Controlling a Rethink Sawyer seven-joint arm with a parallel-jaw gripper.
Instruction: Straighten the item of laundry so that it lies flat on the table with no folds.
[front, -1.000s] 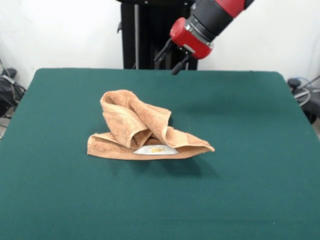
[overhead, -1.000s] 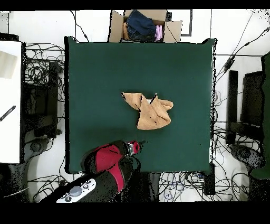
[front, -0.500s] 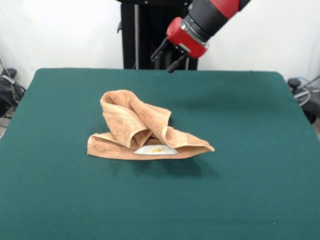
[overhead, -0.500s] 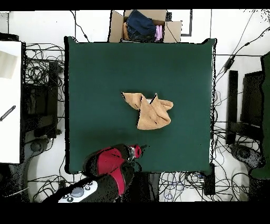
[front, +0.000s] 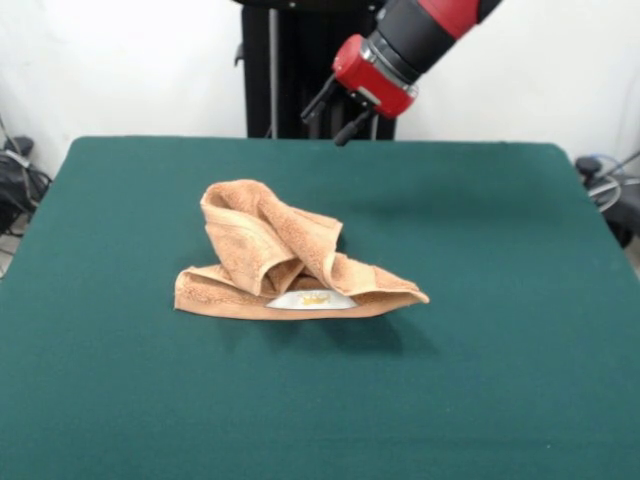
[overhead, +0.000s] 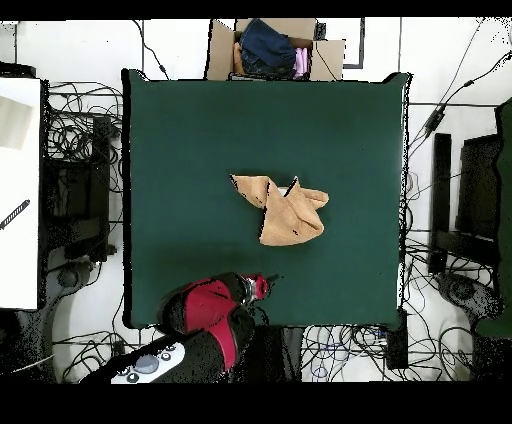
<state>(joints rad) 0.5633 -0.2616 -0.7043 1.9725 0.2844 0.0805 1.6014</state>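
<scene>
— Green felt covers the desk (front: 520, 300). What lies on it?
— An orange-tan towel (front: 285, 262), crumpled in folds near the middle, its white label (front: 312, 298) showing at the near edge.
— And the hand (front: 335, 115)?
— Raised over the far edge, well apart from the towel, fingers (front: 350, 129) spread, holding nothing.

The counter (front: 520, 300) is a dark green, plain all over. At its middle the towel (front: 285, 262) is an even orange-tan, with a small white label (front: 312, 299) at its 6 o'clock edge bearing a yellowish mark. At 12 o'clock the arm (front: 425, 25) is black with bright red bands, and the claw (front: 338, 110) is black. In the overhead view a brown cardboard box (overhead: 275, 47) at 12 o'clock holds dark blue and pink cloth
</scene>
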